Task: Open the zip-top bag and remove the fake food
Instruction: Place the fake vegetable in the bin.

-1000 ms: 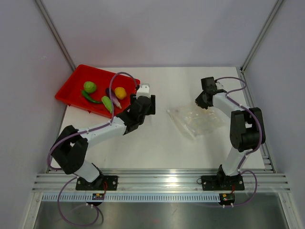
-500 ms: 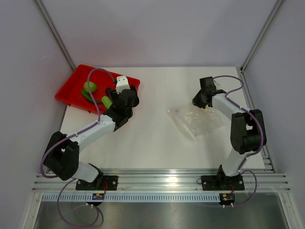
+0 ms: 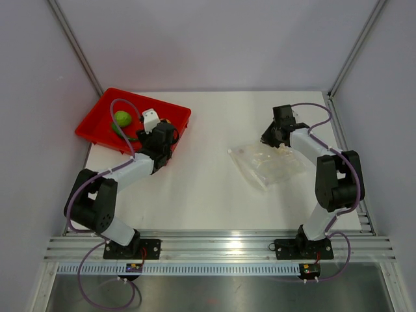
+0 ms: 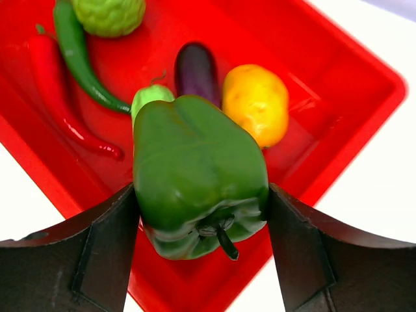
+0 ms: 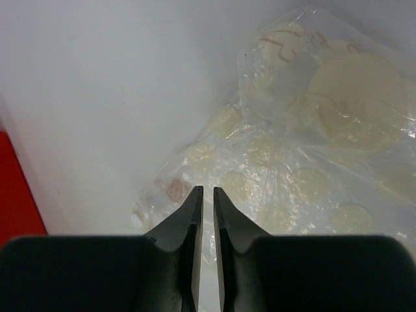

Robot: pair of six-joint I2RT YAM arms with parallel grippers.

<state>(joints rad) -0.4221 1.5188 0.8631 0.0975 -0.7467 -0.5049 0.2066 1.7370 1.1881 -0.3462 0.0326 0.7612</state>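
Observation:
My left gripper [image 3: 160, 134] is shut on a green bell pepper [image 4: 198, 172], held stem toward the camera above the near corner of the red tray [image 3: 97, 123]. In the tray lie a bumpy green fruit [image 4: 109, 14], a long green chili [image 4: 78, 62], a red chili [image 4: 58, 91], a purple eggplant [image 4: 196, 68], a round yellow piece [image 4: 256, 103] and a small green piece [image 4: 151, 96]. The clear zip-top bag [image 3: 266, 162] lies flat on the table at the right. My right gripper [image 3: 273, 136] hovers at its far edge, jaws almost together with nothing seen between them [image 5: 208, 190].
The bag [image 5: 312, 143] shows pale round marks through the plastic. White table spreads between the tray and the bag. Enclosure walls stand on the left, right and far sides, with corner posts at the back.
My left arm has swung left from the table's middle to over the red tray, carrying the green pepper. The right gripper has barely moved.

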